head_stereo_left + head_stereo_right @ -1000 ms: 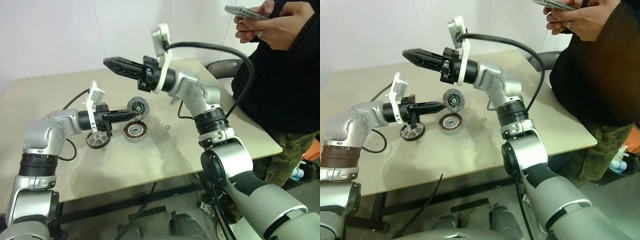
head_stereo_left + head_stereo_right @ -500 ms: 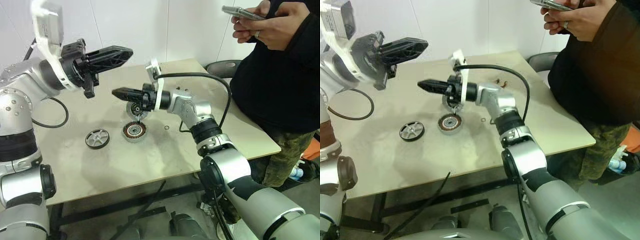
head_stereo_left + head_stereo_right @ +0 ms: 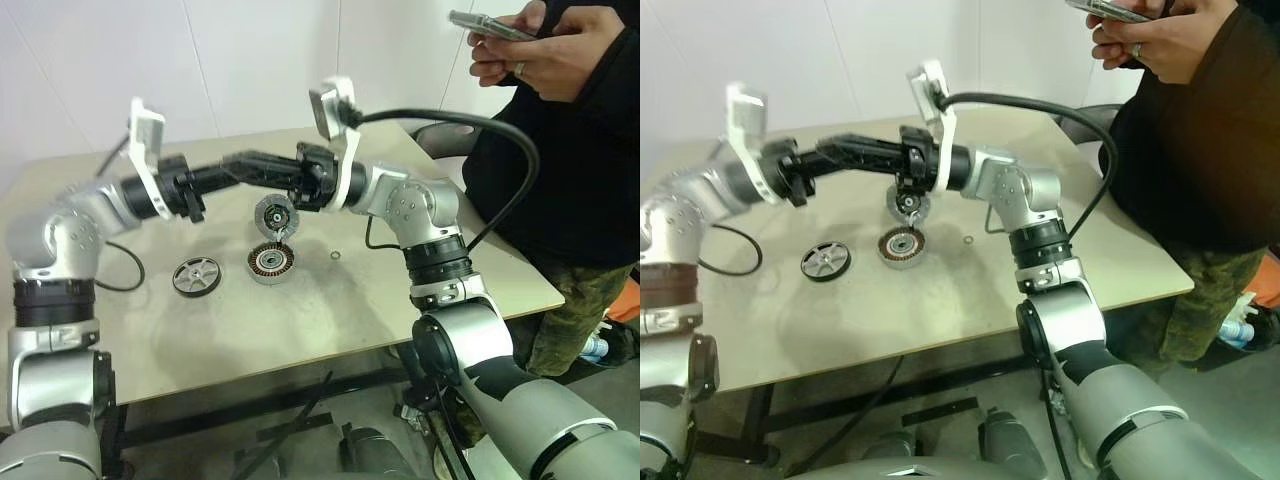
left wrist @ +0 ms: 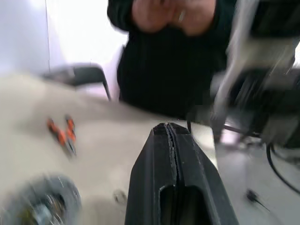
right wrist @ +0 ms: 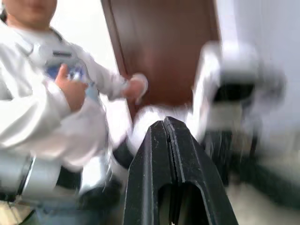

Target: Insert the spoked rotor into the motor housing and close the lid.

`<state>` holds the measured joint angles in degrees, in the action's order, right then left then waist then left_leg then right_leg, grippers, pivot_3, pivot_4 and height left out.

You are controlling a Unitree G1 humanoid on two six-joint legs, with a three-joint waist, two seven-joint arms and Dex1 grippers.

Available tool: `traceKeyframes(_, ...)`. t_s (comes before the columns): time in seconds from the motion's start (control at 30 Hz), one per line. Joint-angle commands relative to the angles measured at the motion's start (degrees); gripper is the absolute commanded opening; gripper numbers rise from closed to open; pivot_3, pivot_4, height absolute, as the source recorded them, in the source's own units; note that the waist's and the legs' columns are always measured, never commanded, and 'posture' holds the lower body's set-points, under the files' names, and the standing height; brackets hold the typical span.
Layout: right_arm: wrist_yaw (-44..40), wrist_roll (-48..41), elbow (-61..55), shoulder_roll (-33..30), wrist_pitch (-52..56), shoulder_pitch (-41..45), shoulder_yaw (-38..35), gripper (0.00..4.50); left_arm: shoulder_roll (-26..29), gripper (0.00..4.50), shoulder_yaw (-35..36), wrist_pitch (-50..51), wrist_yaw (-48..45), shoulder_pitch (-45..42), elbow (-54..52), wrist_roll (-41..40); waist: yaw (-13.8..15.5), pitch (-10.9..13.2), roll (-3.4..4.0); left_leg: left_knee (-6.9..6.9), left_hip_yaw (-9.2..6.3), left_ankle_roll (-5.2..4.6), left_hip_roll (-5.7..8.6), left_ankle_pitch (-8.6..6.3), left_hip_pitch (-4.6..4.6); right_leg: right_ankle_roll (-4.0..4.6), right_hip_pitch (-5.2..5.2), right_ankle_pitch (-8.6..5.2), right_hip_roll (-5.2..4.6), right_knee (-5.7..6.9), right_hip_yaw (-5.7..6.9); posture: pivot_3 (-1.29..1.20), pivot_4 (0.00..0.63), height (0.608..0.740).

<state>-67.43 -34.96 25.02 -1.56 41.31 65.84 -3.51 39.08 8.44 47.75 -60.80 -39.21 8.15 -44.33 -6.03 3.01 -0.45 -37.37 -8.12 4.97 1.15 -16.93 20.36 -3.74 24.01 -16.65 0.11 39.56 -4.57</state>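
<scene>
The spoked rotor [image 3: 195, 277] lies flat on the table toward the left. Just right of it sits the motor housing [image 3: 269, 263], copper windings facing up. Behind the housing the lid [image 3: 275, 214] stands tilted on its edge. Both arms hover above these parts with their fingers crossing over each other. My left gripper [image 3: 285, 172] points right and is shut on nothing. My right gripper [image 3: 235, 160] points left, also shut and empty. Each wrist view shows its own fingers [image 4: 167, 140] [image 5: 165, 136] pressed together.
A small washer [image 3: 333, 256] lies right of the housing. Orange-handled pliers [image 4: 63, 136] rest farther back. A black cable [image 3: 120, 275] loops at the table's left. A person [image 3: 560, 150] holding a phone stands at the right edge, beside a chair [image 3: 445, 130].
Half a second ago the left arm was raised high at the left and the right gripper hung low by the lid. Now the left has dropped and reached right, the right has risen. Parts unmoved.
</scene>
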Motion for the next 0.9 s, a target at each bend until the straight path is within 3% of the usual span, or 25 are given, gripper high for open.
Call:
traceKeyframes(0.03, 3.0, 0.9, 1.4, 1.0, -4.6, 2.5, -0.5, 0.00, 0.2, 0.02, -0.5, 2.1, -0.7, 3.7, -8.2, -2.0, -0.1, 0.0, -0.02, 0.01, -0.02, 0.00, 0.00, 0.00, 0.04, 0.00, 0.03, 0.00, 0.00, 0.00, -0.02, 0.00, 0.000, 0.740)
traceKeyframes(0.17, 4.4, 9.1, 10.0, 1.5, -14.4, 1.1, 4.6, 0.00, -0.2, 0.02, 1.5, 5.3, 1.8, 6.0, -18.6, -6.7, 0.2, 0.0, -0.04, 0.01, 0.02, 0.00, 0.00, 0.00, 0.10, 0.00, 0.06, 0.00, -0.02, -0.03, -0.04, 0.00, 0.000, 0.740)
traceKeyframes(0.3, 6.4, 12.3, 21.7, 2.3, -18.9, 1.4, 4.2, 0.00, 1.2, 0.02, 4.9, 6.4, 4.0, 2.5, -27.2, -13.1, 0.4, 0.0, -0.07, -0.01, 0.04, 0.00, 0.02, 0.00, 0.05, 0.00, -0.02, 0.00, -0.02, -0.03, -0.04, 0.00, 0.000, 0.740)
traceKeyframes(0.43, 2.4, 13.3, 23.8, 2.7, -18.2, -0.6, 5.6, 0.00, 3.1, 0.02, 7.8, 4.7, 6.1, -6.4, -20.4, -13.3, 0.3, 0.0, -0.06, -0.05, 0.03, 0.00, 0.04, 0.00, 0.02, 0.00, -0.05, 0.00, 0.05, -0.02, 0.02, 0.00, 0.000, 0.740)
traceKeyframes(0.6, -6.2, 8.7, 7.8, 1.2, -7.5, -4.3, 8.8, 0.00, 3.8, 0.02, 5.6, -0.8, 5.2, -10.9, -3.3, -5.0, 0.1, 0.0, 0.02, 0.00, 0.03, -0.01, 0.07, 0.00, -0.29, 0.00, -0.31, 0.00, 0.16, -0.03, 0.08, 0.00, 0.000, 0.740)
traceKeyframes(0.7, -5.0, 4.2, 1.3, 0.6, -2.3, -3.0, 5.7, 0.00, 2.7, 0.02, 2.0, -3.4, 3.0, -8.9, 2.7, -0.4, 0.2, 0.0, 0.01, -0.02, -0.02, 0.00, 0.05, 0.00, -0.30, 0.00, -0.33, 0.00, 0.19, -0.01, 0.13, 0.00, 0.000, 0.740)
traceKeyframes(0.8, 0.4, 0.9, 1.8, 1.3, -2.7, 1.8, 0.3, 0.00, 1.1, 0.02, -1.6, -3.4, 0.7, -4.0, 1.2, 1.3, 0.3, 0.0, 0.01, -0.02, -0.04, 0.00, 0.02, 0.00, -0.27, 0.00, -0.32, 0.00, 0.10, -0.06, 0.12, 0.00, 0.000, 0.740)
traceKeyframes(0.9, 6.2, 5.0, 8.9, 1.9, -11.2, 7.1, -0.7, 0.00, -0.5, 0.02, -4.3, -1.5, 0.6, 2.7, -7.5, 0.4, 0.1, 0.0, -0.01, 0.00, -0.01, 0.01, 0.02, 0.00, -0.10, 0.01, -0.15, 0.00, 0.00, -0.07, 0.06, 0.00, 0.000, 0.740)
